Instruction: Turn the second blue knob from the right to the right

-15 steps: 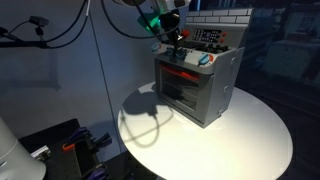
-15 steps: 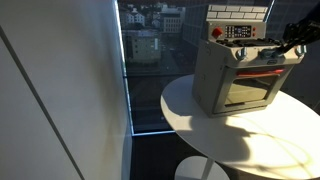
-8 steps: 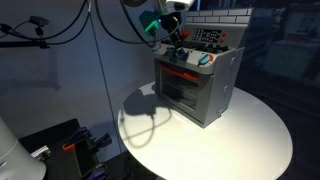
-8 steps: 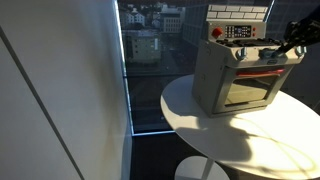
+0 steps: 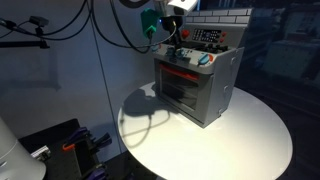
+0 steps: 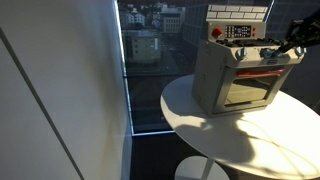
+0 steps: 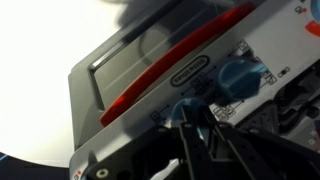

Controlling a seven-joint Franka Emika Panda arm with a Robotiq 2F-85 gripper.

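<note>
A grey toy oven (image 5: 200,90) with a red door handle stands on the round white table (image 5: 250,140); it also shows in an exterior view (image 6: 232,80). Blue knobs line its top front panel. My gripper (image 5: 172,44) is at that panel, also seen in an exterior view (image 6: 280,44). In the wrist view my gripper (image 7: 196,114) has its fingers close together on a blue knob (image 7: 190,103). Another blue knob (image 7: 240,78) sits beside it. The knob I hold is the second from the right in the row.
The red door handle (image 7: 160,85) runs just below the knob panel. The oven's back panel (image 6: 236,28) with a red button rises behind the knobs. A large window (image 6: 150,60) stands beside the table. Cables (image 5: 60,30) hang at the back.
My wrist has turned above the oven's knob panel while the fingers stay at the knob. The oven has not moved.
</note>
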